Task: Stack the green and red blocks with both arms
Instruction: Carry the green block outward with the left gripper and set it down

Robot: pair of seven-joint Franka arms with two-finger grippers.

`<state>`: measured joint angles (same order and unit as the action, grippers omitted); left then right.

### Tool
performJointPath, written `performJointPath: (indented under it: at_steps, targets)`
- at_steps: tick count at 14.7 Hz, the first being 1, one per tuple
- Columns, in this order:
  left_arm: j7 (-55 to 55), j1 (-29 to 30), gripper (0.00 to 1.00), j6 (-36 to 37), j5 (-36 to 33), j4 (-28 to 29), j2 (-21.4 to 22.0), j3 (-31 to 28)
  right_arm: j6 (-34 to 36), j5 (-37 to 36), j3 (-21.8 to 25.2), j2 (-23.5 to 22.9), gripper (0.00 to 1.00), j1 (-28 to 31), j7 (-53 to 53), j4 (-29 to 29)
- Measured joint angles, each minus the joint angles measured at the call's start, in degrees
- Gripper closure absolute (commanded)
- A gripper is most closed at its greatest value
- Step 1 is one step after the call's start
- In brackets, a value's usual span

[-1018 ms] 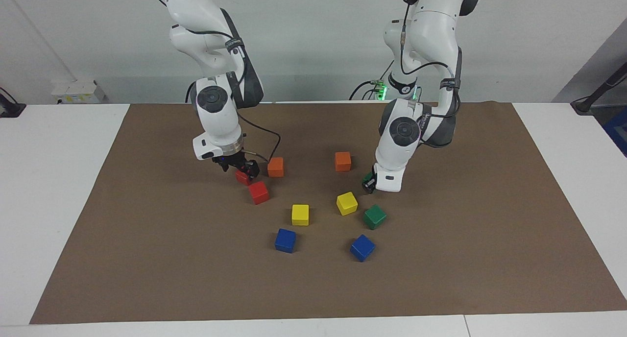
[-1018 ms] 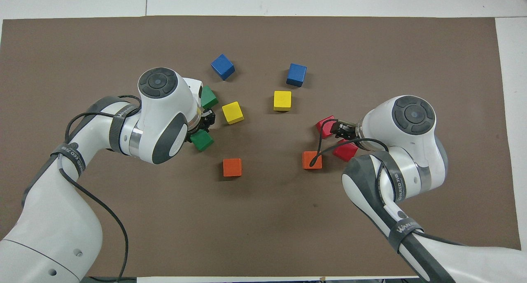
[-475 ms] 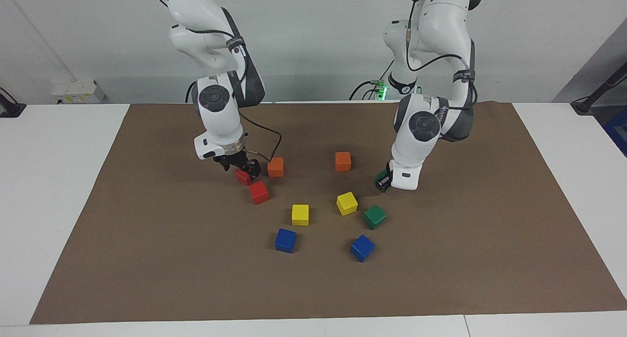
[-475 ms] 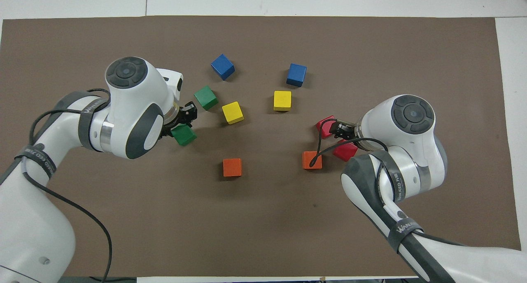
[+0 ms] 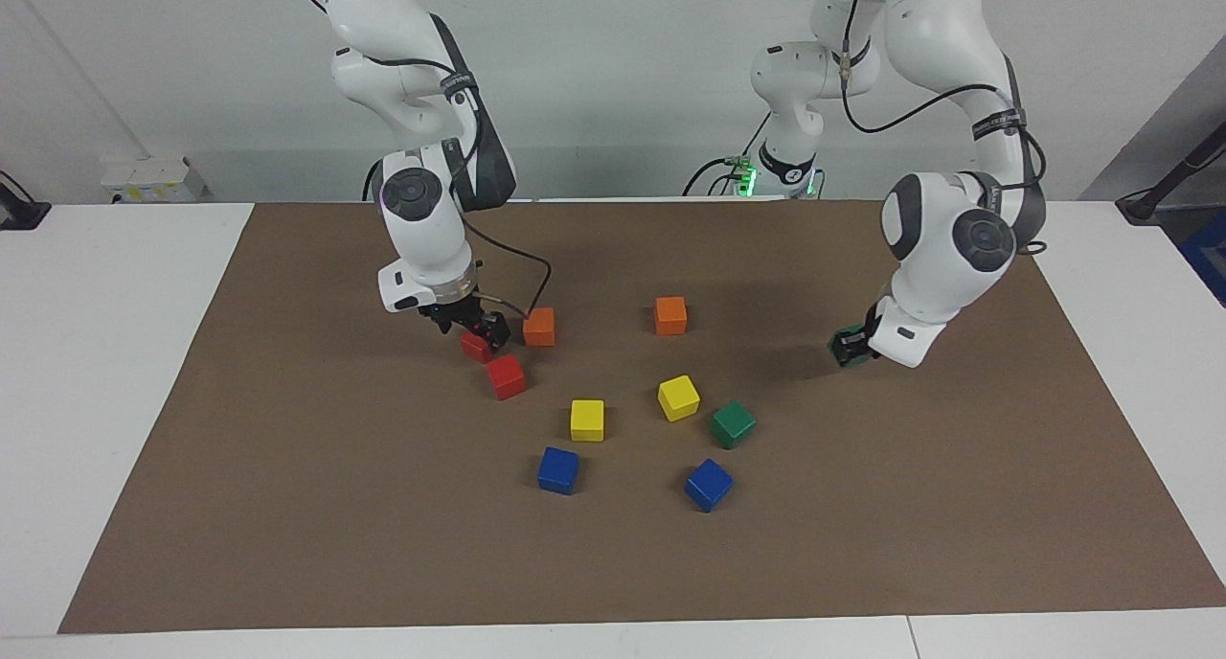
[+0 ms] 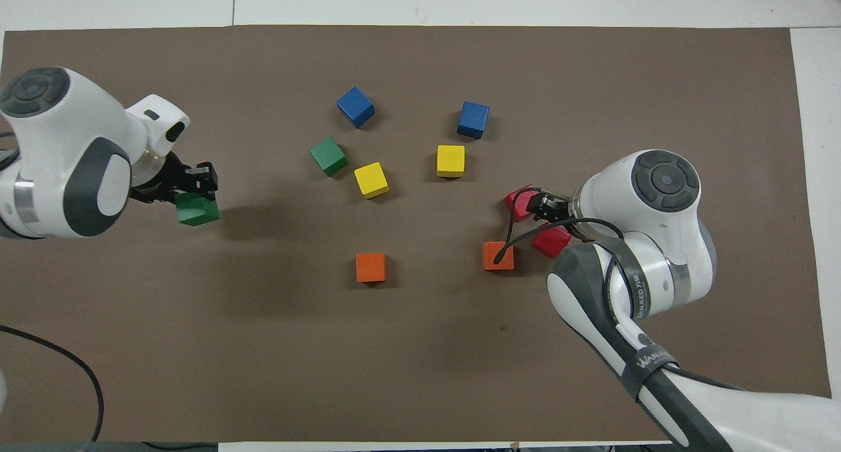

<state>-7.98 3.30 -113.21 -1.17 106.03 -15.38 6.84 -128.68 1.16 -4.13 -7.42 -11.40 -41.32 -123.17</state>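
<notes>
My left gripper (image 5: 847, 345) clenched on green block (image 6: 196, 209), lifted for stacking. My right gripper (image 5: 476, 336), fingers spread above red block (image 5: 475, 346), 12 o'clock of 2nd red block (image 5: 506, 376).

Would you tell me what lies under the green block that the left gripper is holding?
The left gripper holds a green block in the air over bare brown mat; only its shadow shows there, and no other cube lies beneath.
</notes>
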Motion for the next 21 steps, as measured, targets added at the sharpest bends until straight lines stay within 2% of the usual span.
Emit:
performJointPath:
  at_steps: [2,4,14,21]
  targets:
    - [6.7,3.8,1.00,-1.0,0.0,0.0,0.0,-0.2,0.0,0.0,0.0,-0.1,0.00,0.2,0.0,-0.3]
    - [8.9,5.3,1.00,-3.2,-1.2,-0.1,-0.7,-0.2,0.0,0.0,0.0,-0.2,0.00,0.3,0.0,-0.4]
    - [9.0,5.3,1.00,-5.6,-3.4,-8.5,-9.8,0.1,0.0,0.0,-0.2,-0.2,0.00,-0.2,0.0,-0.9]
    - [9.0,5.3,1.00,-5.7,-6.4,-9.0,-11.3,0.2,0.0,0.0,-0.2,-0.2,0.00,-0.2,0.0,-1.6]
